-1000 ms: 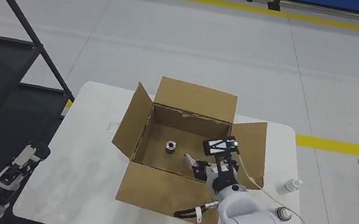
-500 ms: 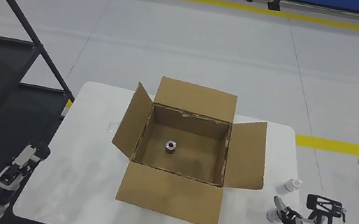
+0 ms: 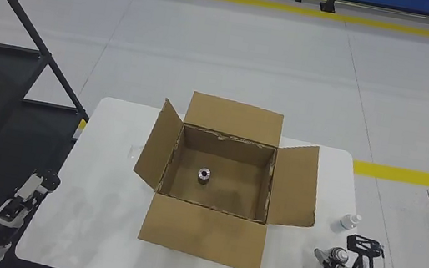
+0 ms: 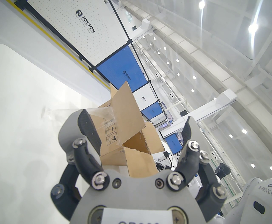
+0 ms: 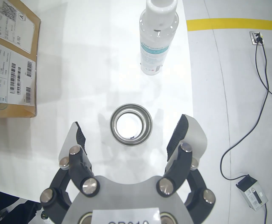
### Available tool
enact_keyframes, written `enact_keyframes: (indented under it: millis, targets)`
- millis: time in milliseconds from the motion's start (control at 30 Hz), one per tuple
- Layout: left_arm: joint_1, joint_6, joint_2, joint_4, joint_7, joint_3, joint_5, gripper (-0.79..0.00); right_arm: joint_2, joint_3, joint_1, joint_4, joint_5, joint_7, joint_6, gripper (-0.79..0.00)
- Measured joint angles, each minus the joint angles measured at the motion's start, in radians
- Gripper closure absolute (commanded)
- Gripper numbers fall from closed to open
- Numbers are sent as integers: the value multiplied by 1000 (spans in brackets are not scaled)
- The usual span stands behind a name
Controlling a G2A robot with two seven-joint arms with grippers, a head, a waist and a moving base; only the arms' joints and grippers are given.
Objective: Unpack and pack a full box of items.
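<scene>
Box (image 3: 214, 189), top view: open at the middle of the desk (image 3: 102, 201), one small roll (image 3: 203, 174) on its floor. Left wrist view: left gripper (image 4: 136, 118) fingers spread, box ahead. Right wrist view: right gripper (image 5: 130, 124) fingers spread either side of a metal can (image 5: 113, 127), clear of it; bottle (image 5: 157, 38) stands near.

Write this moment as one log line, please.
right hand open over metal can | bottle beside | box holds one small roll | left hand open
</scene>
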Motion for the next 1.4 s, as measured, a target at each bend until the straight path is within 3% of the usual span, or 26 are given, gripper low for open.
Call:
enact_keyframes:
  millis: [333,633,800,933,1033,1133,1400]
  targets:
    - [0,0,0,0,0,0,0,-785,10,2,7,-10,35,-26,-9,0]
    - [0,0,0,0,0,0,0,-785,0,-28,-71,-248,135,-200,92,0]
    - [0,0,0,0,0,0,0,-785,-11,-122,-134,-467,134,-347,170,0]
    - [0,0,0,0,0,0,0,-785,-16,-253,-121,-515,86,-467,157,0]
    - [0,0,0,0,0,0,0,-785,-19,-380,-67,-506,9,-473,159,0]
    - [0,0,0,0,0,0,0,-785,-26,-515,43,-438,-81,-387,179,0]
    - [0,0,0,0,0,0,0,-785,-87,-812,516,26,-181,-72,330,0]
